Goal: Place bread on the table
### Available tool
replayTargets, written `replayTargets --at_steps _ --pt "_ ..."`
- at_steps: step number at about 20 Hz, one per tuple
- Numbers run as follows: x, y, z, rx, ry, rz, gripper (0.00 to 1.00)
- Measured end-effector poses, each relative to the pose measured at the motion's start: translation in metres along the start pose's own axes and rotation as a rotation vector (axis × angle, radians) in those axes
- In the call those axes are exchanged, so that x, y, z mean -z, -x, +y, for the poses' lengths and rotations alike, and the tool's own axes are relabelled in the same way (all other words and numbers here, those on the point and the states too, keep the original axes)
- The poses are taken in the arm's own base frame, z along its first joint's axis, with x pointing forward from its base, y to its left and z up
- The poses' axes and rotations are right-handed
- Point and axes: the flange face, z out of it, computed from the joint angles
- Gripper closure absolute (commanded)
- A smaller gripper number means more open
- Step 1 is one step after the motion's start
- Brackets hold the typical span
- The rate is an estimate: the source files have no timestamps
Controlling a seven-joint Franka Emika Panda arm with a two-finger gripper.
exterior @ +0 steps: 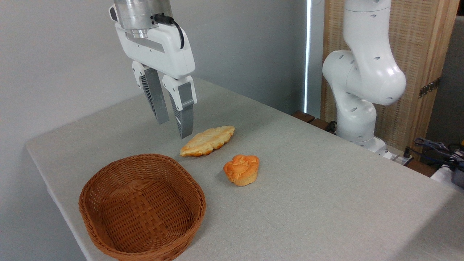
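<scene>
The bread [241, 169], a small orange bun with a lumpy knotted top, rests on the grey-beige table [326, 188] near its middle, just right of the basket. My gripper [174, 129] hangs in the air up and to the left of the bun, well apart from it, above the table behind the basket. Its two grey fingers [182, 116] point down with a wide gap between them and hold nothing.
A brown woven wicker basket [108, 224] stands with nothing in it at the front left. A flat golden leaf-shaped pastry [208, 140] lies on the cloth just below and right of my fingertips. The arm's white base [359, 90] stands at the back right, with cables beside it.
</scene>
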Motion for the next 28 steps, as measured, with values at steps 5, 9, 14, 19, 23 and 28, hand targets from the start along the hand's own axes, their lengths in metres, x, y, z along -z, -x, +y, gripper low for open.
replayTargets --at_steps 5,9,14,19,23,28 --pt "0.0 0.0 0.0 0.0 0.0 0.0 0.0" --pt "0.0001 0.0001 0.0 0.0 0.0 0.0 0.0" --pt "0.0007 0.0003 0.0002 0.0 -0.001 0.001 0.0" --pt "0.0007 0.0003 0.0002 0.0 -0.001 0.001 0.0" --pt "0.001 0.0005 0.0003 0.0 -0.001 0.001 0.0" --pt "-0.0016 0.0036 0.0024 -0.002 0.004 -0.004 0.0"
